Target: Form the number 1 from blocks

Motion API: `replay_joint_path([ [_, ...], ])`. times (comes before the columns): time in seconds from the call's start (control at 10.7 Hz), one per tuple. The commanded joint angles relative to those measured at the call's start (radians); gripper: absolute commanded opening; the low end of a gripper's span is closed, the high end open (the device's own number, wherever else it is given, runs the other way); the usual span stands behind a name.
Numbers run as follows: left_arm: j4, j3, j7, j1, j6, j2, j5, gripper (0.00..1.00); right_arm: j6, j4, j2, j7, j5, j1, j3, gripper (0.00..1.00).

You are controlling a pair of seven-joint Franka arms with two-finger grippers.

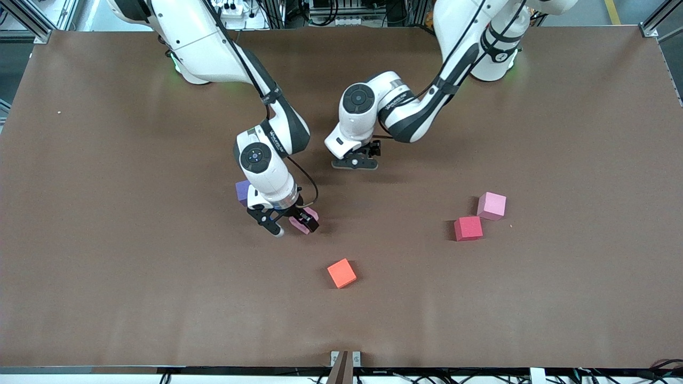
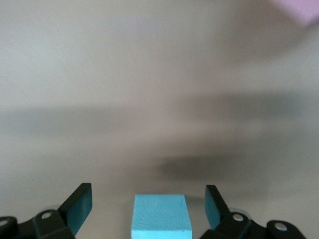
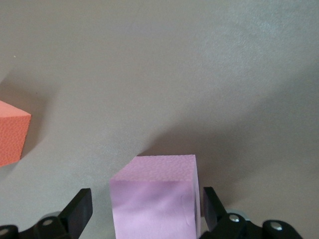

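On the brown worktop (image 1: pixel 106 266) around my pincers lie several loose blocks. An orange block (image 1: pixel 341 272) sits on the worktop nearer the front camera than my right pincer (image 1: pixel 291 225), well apart from it; the right wrist view shows that same orange block (image 3: pixel 11 133) off to one side with bare worktop between it and me. A purple block (image 1: pixel 243 192) rests just beside my right wrist, partly hidden by the arm, farther from the front camera than the pincer. Toward my left arm's end of the worktop a red block (image 1: pixel 468 228) and a pink block (image 1: pixel 492 206) sit close together, corner to corner, well apart from both pincers. Nothing stands between my pincers and these blocks.

My right pincer is low over the worktop with a light pink block (image 3: pixel 154 199) between its fingers (image 3: pixel 79 209). The fingers are spread a little wider than the block, with a gap showing on each side, so I am around it and not pinching it.

My left pincer (image 1: pixel 356 160) hangs low over the middle of the worktop, farther up near the arm bases. Its fingers (image 2: pixel 79 206) are spread wide, and a light blue block (image 2: pixel 161 215) lies between them, touching neither.
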Motion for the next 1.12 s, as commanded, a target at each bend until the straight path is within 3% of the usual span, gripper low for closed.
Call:
replay_joint_path([
  [0.0, -0.025, -0.084, -0.017, 0.176, -0.011, -0.109, 0.03, 1.0, 0.004, 0.025, 0.026, -0.03, -0.008, 0.007, -0.001, 0.86],
  [0.19, -0.025, -0.083, -0.002, 0.244, -0.011, -0.145, 0.03, 1.0, 0.004, 0.023, 0.028, -0.056, -0.006, 0.01, -0.001, 0.54],
  [0.28, -0.025, -0.083, 0.065, 0.29, -0.012, -0.156, 0.03, 1.0, 0.004, 0.023, 0.028, -0.061, -0.006, 0.01, -0.001, 0.46],
  [0.56, -0.021, -0.078, 0.275, 0.432, -0.046, -0.189, 0.029, 1.0, 0.0, 0.026, 0.011, -0.075, -0.023, 0.058, -0.002, 0.46],
  [0.66, -0.016, -0.045, 0.309, 0.457, -0.048, -0.19, 0.027, 1.0, -0.003, 0.026, -0.001, -0.127, -0.049, 0.093, -0.004, 0.49],
  [1.03, -0.014, 0.067, 0.387, 0.468, -0.048, -0.176, 0.015, 1.0, -0.038, 0.022, -0.037, -0.326, -0.068, 0.193, -0.005, 0.49],
])
